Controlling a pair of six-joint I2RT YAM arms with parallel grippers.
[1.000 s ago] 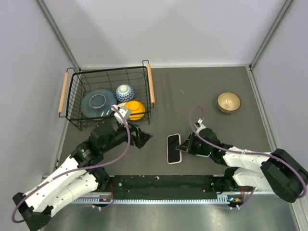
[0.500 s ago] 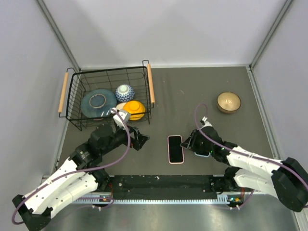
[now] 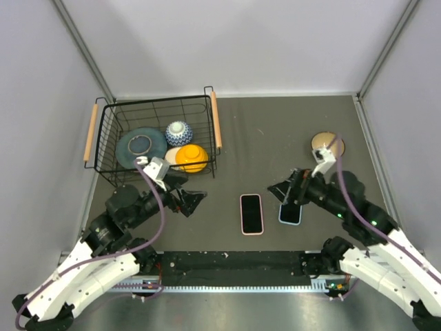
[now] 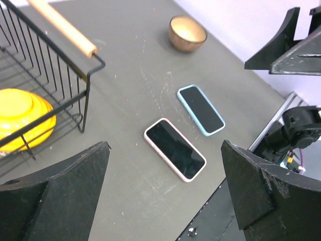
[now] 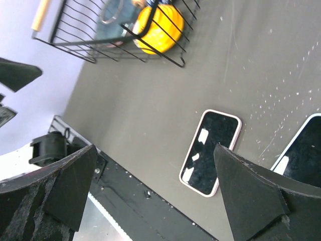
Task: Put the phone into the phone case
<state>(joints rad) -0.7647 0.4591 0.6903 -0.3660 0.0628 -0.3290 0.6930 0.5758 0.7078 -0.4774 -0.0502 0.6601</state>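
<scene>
The phone (image 3: 251, 214) lies screen up at the middle of the table, its glossy black face framed by the pink rim of the phone case (image 3: 242, 215); its back is hidden. Both wrist views show the same: black phone screen (image 4: 175, 148) (image 5: 210, 150) inside the pink phone case (image 4: 146, 135) (image 5: 238, 123). My left gripper (image 3: 187, 201) (image 4: 165, 145) hangs open to the left of it, holding nothing. My right gripper (image 3: 281, 193) (image 5: 154, 148) hangs open to the right, raised off the table, also holding nothing.
A black-faced slab with a light blue rim (image 3: 290, 214) (image 4: 201, 109) lies just right of the phone, under my right gripper. A wire basket (image 3: 110, 138) holds a blue plate, a patterned bowl and a yellow bowl (image 3: 191, 157). A golden bowl (image 3: 321, 142) stands at the back right.
My right gripper has opened and drawn back up and to the right, away from the phone, uncovering the blue-rimmed slab. My left arm has pulled back to the left.
</scene>
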